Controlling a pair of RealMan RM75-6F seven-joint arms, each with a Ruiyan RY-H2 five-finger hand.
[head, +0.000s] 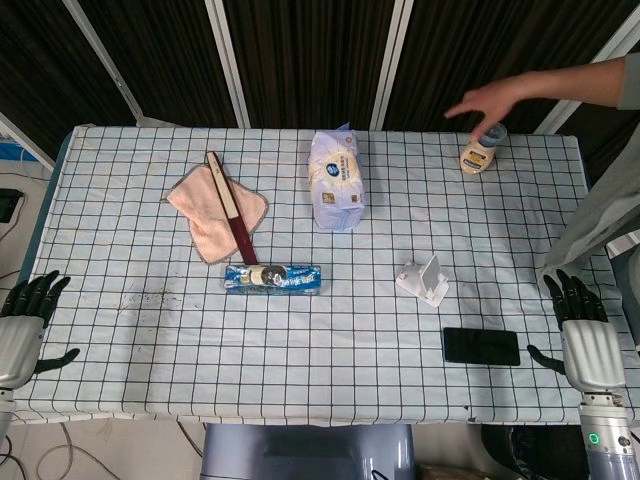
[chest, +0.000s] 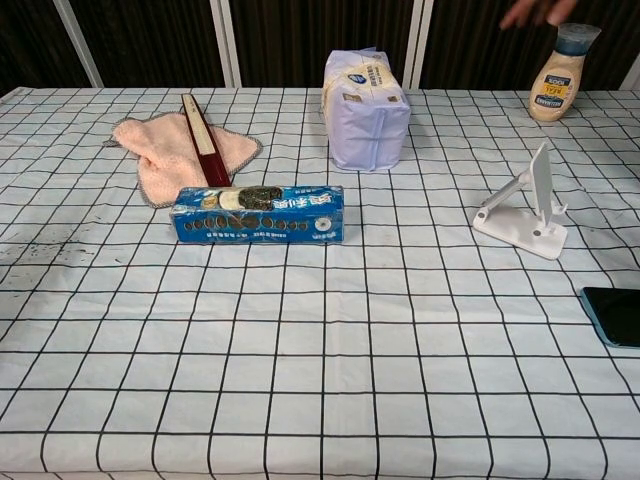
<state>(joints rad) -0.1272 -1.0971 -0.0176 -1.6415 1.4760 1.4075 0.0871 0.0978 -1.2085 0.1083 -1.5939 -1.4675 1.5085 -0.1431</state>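
Observation:
My left hand (head: 22, 325) hangs off the table's near left corner, fingers apart, holding nothing. Off the near right corner my right hand (head: 583, 335) does the same, closest to the black phone (head: 481, 346) (chest: 612, 315). A blue biscuit pack (head: 273, 277) (chest: 259, 214) lies in the middle of the checked cloth. Behind it a dark red folded fan (head: 232, 206) (chest: 202, 139) rests across a pink towel (head: 205, 215) (chest: 160, 152). A pale tissue pack (head: 336, 179) (chest: 364, 108) stands further back. Neither hand shows in the chest view.
A white phone stand (head: 423, 280) (chest: 528, 205) sits right of centre. A sauce bottle (head: 480, 152) (chest: 559, 73) stands at the far right, with a person's hand (head: 485, 97) (chest: 538, 11) reaching above it. Dark crumbs (head: 150, 296) speckle the cloth at the left.

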